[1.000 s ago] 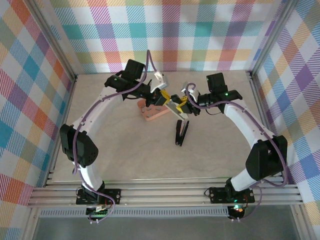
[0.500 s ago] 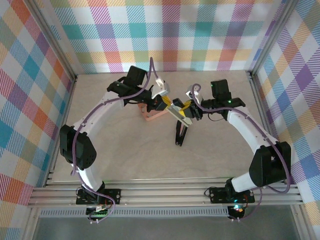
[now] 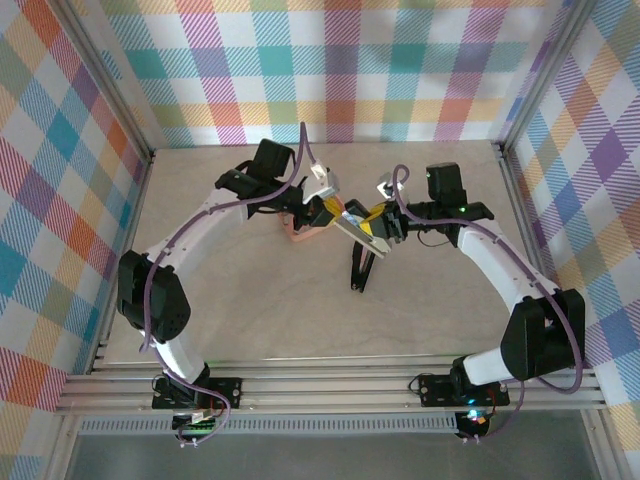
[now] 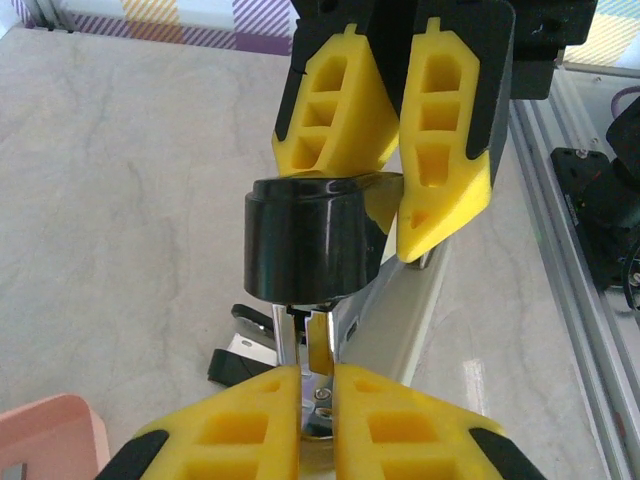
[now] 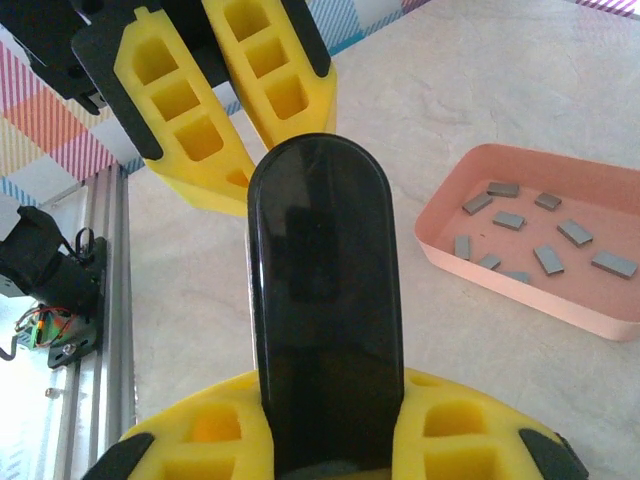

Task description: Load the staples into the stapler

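The black stapler [image 5: 320,280] hangs open above the table. My right gripper [image 5: 325,385] is shut on its black top cover, and its base [image 3: 362,262] dangles down toward the table. My left gripper [image 4: 317,375] faces it, fingers nearly together and shut on a thin metallic strip of staples [image 4: 319,347]. That strip sits at the silver magazine rail just under the cover's black end [image 4: 310,245]. In the top view the left gripper [image 3: 335,215] and right gripper [image 3: 378,225] meet mid-table. More staples [image 5: 545,260] lie loose in the tray.
A salmon-orange shallow tray [image 5: 520,290] sits on the table just beside and below the grippers, partly under the left wrist in the top view [image 3: 298,232]. Aluminium frame rails [image 4: 575,290] and checked walls border the beige table.
My left gripper has moved down a little, at the open stapler. The right arm has shifted a little to the right while still holding the cover.
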Available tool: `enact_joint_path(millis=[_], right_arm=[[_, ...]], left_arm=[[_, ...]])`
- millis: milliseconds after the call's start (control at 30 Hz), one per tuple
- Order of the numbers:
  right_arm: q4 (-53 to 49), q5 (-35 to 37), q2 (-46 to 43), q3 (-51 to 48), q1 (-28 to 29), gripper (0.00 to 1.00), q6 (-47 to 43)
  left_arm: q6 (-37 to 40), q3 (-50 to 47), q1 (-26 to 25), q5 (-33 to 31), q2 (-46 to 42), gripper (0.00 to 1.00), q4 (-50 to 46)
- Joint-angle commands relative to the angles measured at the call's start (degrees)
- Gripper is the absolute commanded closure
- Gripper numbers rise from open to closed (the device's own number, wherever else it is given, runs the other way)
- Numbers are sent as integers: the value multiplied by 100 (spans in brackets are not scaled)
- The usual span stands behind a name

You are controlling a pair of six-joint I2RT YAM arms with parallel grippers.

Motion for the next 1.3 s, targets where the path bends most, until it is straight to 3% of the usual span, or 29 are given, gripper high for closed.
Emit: enact_joint_path(millis=[0,167,367,533,1000,1267], right_arm=[[1510,-910,-557,367,-378,100,138],[774,-846,-496,600,-355,100,-423],[-170,-765,-371,873,-276,100,-1224],[-285,-725,-361,882,-227,100,-1411],[745,-576,-262,644,-215,100,-807],[235,-1016,-173,864,-160,100,-1121]], left_arm=[[112,-448,114,-783,248,85,-1419],[136,-560,120,-672,216,84,-1443],[-189,-309,133,219,185,57,-1117],[-360,74,131,695,380,44,-1149],[-679,295,132,1456,381,39,-1047],[-1101,417,131,1322,412,38,-421]])
